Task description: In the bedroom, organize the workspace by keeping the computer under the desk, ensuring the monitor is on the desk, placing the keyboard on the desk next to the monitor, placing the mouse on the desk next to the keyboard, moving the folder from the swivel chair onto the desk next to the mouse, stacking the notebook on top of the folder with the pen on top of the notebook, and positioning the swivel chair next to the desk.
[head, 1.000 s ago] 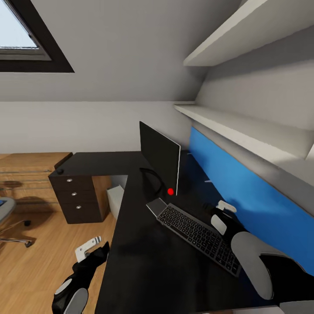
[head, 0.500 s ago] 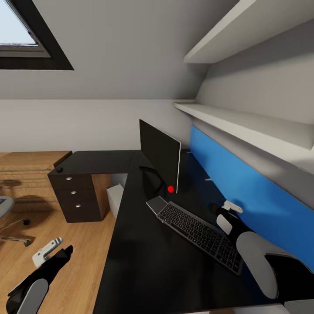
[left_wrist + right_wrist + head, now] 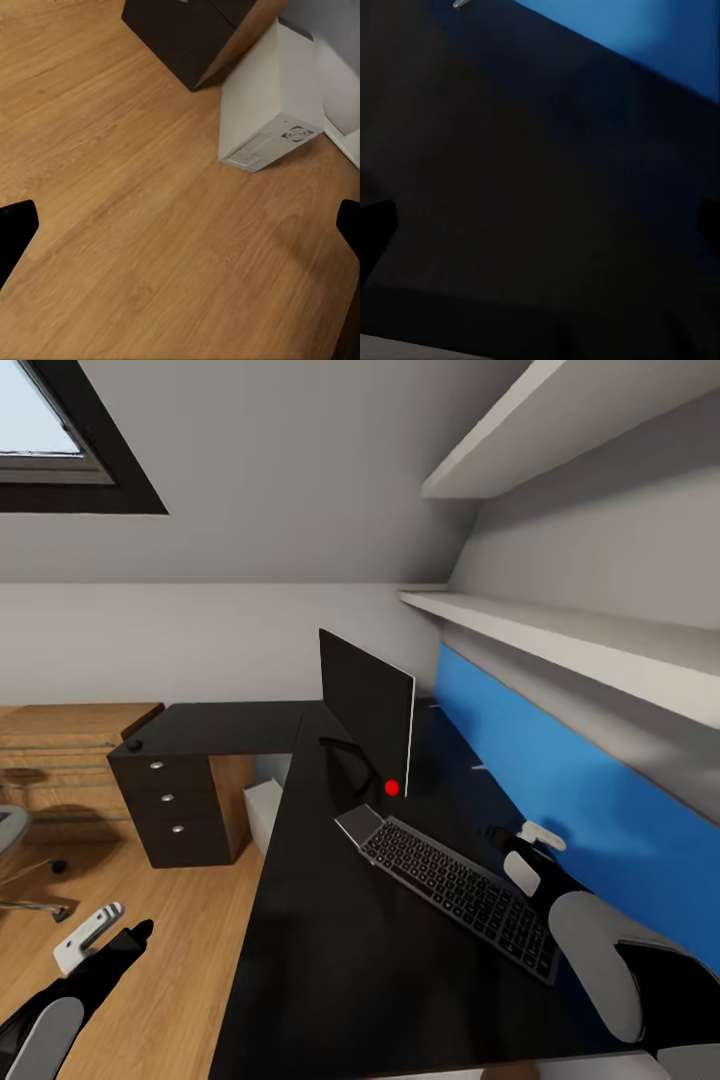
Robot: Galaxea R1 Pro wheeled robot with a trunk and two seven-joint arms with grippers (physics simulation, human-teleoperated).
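From my head camera, the monitor [image 3: 366, 712] stands on the desk [image 3: 330, 950] near the inner corner of its L, and the keyboard [image 3: 455, 884] lies just in front of it, running along the blue back panel [image 3: 560, 800], so those two already sit where the task wants them. The mouse [image 3: 134, 746] rests at the far end of the desk above the drawer unit [image 3: 170, 810], well apart from the keyboard. The computer [image 3: 263, 815] stands under the desk. My right gripper [image 3: 520, 840] hovers over the desk between keyboard and panel; I cannot tell its spread here. My left gripper [image 3: 92, 937] hangs off the desk's front edge over the floor [image 3: 160, 960].

Left wrist: fingers [image 3: 15, 232] spread wide apart, holding nothing, above bare floor with the computer beyond.

Right wrist: fingers [image 3: 375, 225] likewise wide apart and empty, above the dark desk beside the blue panel.
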